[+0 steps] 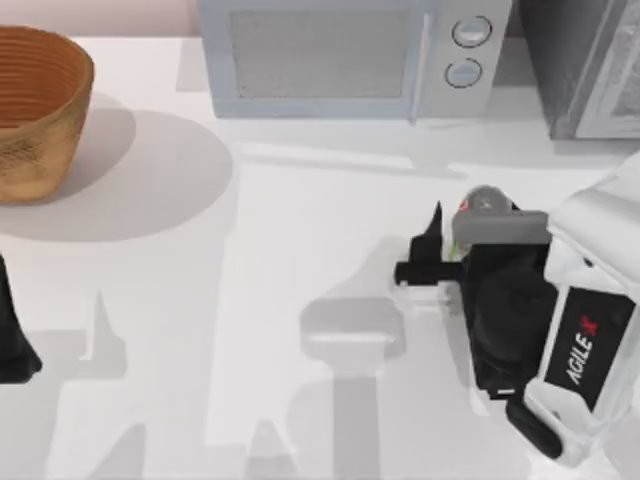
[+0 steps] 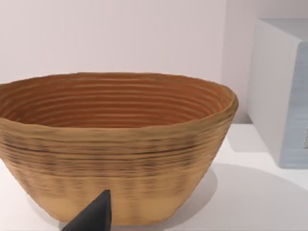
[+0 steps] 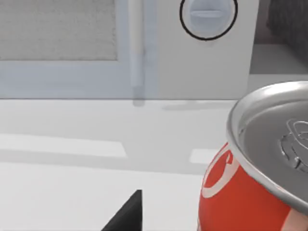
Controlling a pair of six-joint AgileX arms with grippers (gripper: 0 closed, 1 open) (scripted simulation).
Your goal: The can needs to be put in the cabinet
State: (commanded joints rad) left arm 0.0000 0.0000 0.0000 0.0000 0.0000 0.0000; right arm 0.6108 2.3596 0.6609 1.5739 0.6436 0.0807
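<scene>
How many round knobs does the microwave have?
2. Both sit on the microwave front at its right end: one knob nearer the back, the other knob just in front of it.

Just beside the black right gripper (image 1: 440, 240), the can (image 3: 250, 192) is red with white curving marks under a silver top with a pull tab. Beyond that gripper stand the light grey microwave (image 1: 340, 55), its door a finely speckled grey panel and its two round knobs ringed dark, and the dark grey speckled cabinet (image 1: 565, 65). Ahead of the left gripper's black fingertip (image 2: 94, 216), the basket (image 2: 115, 144) is tan with horizontal ribs, orange-brown inside.
</scene>
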